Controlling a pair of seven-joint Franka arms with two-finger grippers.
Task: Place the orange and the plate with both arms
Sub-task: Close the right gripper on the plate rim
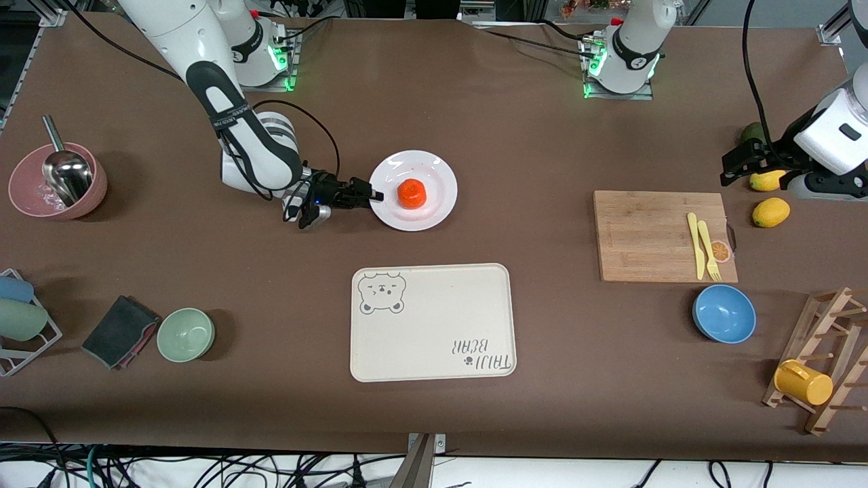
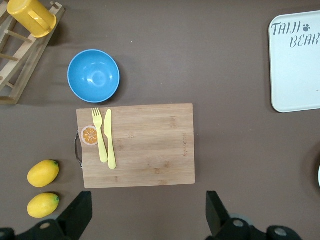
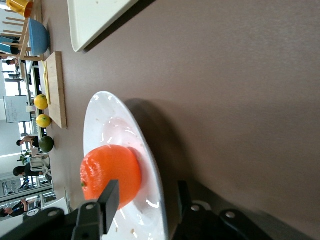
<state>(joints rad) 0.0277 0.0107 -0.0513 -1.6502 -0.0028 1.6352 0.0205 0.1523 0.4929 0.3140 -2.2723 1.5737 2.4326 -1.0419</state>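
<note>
The orange (image 1: 411,193) sits in the middle of the white plate (image 1: 434,169), which lies on the table farther from the front camera than the cream tray. My right gripper (image 1: 375,196) is low at the plate's rim on the right arm's side. In the right wrist view the gripper (image 3: 146,200) is open, one finger over the plate (image 3: 102,107) next to the orange (image 3: 110,172) and the other under the rim. My left gripper (image 1: 736,166) hangs open and empty over the table beside the lemons; the left wrist view looks down on the cutting board.
The cream bear tray (image 1: 434,325) lies nearer the camera than the plate. A wooden cutting board (image 1: 651,234) holds a yellow knife and fork. Nearby are a blue bowl (image 1: 724,313), lemons (image 1: 771,212), a mug rack (image 1: 814,379), a pink bowl (image 1: 57,183) and a green bowl (image 1: 186,334).
</note>
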